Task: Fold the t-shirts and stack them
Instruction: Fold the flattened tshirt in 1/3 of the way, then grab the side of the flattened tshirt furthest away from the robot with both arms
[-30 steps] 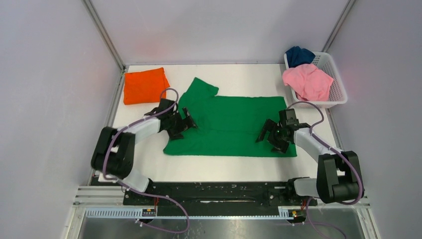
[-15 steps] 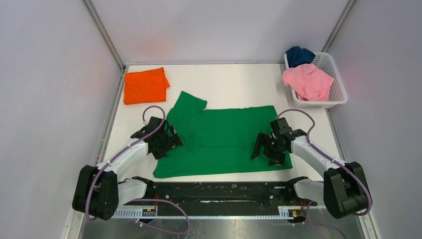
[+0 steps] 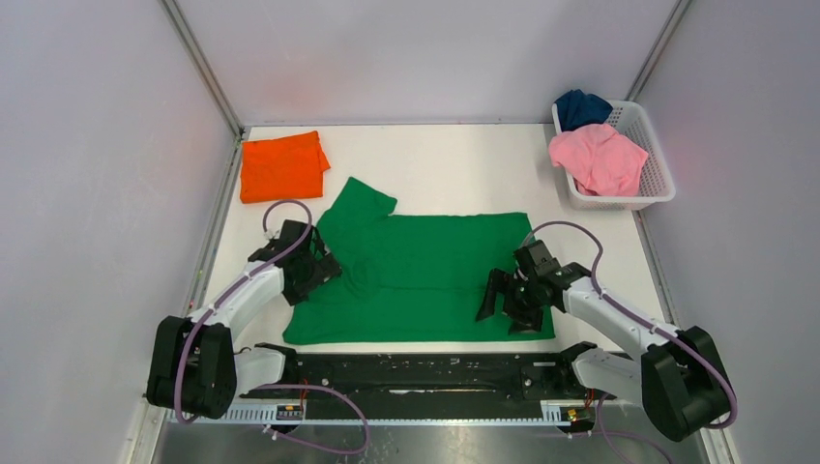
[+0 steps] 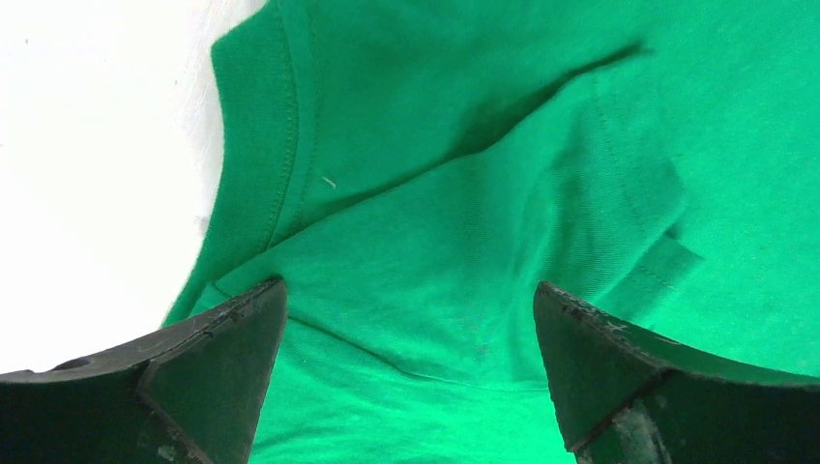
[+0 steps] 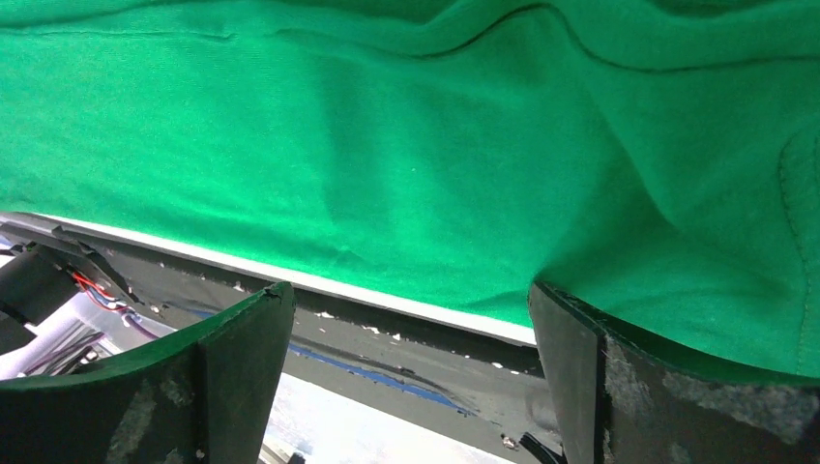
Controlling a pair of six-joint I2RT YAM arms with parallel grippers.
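Note:
The bright green t-shirt [image 3: 425, 275] lies spread flat at the near middle of the table, one sleeve [image 3: 360, 201] pointing to the far left. My left gripper [image 3: 319, 271] is open, low over the shirt's left side. In the left wrist view the jaws [image 4: 408, 285] stand wide apart over wrinkled green cloth [image 4: 464, 193]. My right gripper [image 3: 503, 300] is open at the shirt's near right. In the right wrist view [image 5: 411, 288] green cloth [image 5: 416, 145] lies against the right finger [image 5: 619, 377]. The folded orange t-shirt [image 3: 282, 166] lies at the far left. The pink t-shirt [image 3: 597, 159] and navy t-shirt [image 3: 582, 106] sit in the basket.
A white plastic basket [image 3: 658, 193] stands at the far right corner. The green shirt's hem reaches the table's near edge [image 5: 387, 300], with the black rail [image 3: 416, 372] just beyond. Grey walls close in the left, back and right sides.
Both arms have drawn back towards the near edge. The green shirt has slid with them towards the front and a little left. Orange shirt and basket have not moved.

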